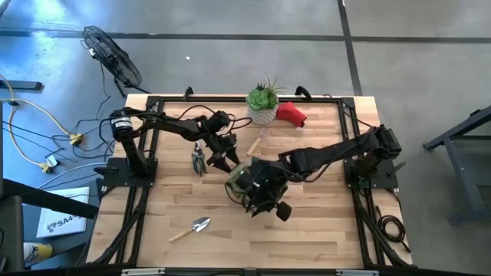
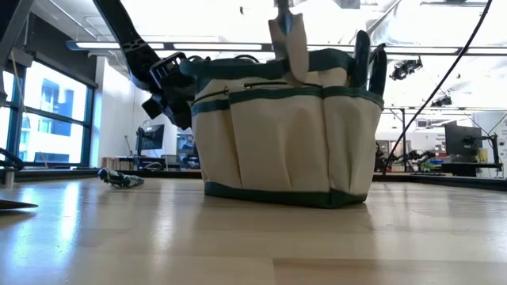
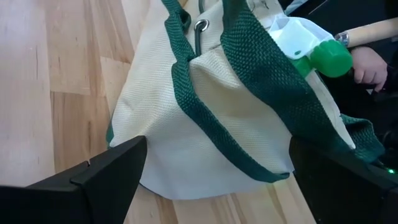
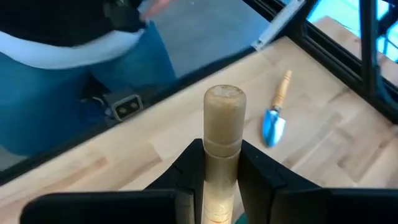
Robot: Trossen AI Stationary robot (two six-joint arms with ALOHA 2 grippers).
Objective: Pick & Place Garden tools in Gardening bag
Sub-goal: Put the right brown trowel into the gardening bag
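The tan gardening bag (image 2: 281,134) with its green rim stands upright on its base at mid-table (image 1: 238,180). A green spray bottle (image 3: 326,59) and dark handles (image 2: 368,59) stick out of it. My right gripper (image 1: 265,195) hovers over the bag, shut on a trowel's wooden handle (image 4: 222,124). A silver blade (image 2: 289,43) points down at the bag's rim. My left gripper (image 1: 222,159) is open, one finger on each side of the bag's lower wall (image 3: 211,155). Pruners (image 1: 199,161) and a second trowel (image 1: 192,228) lie flat on the table. My left gripper comes at the bag level from the table's left; I cannot tell whether its fingers (image 3: 112,174) touch the canvas. My right gripper pinches the wooden handle (image 4: 222,146) between its two fingers, a little short of its rounded free end (image 4: 224,99), which sticks out past the fingertips. The trowel is lifted clear of the table.
A spiky plant in a white pot (image 1: 263,103), a red soft item (image 1: 291,113) and a wooden-handled tool (image 1: 257,142) sit toward the far edge. A person in blue trousers (image 4: 74,93) stands beyond the table's edge. Bare wood lies near the front right.
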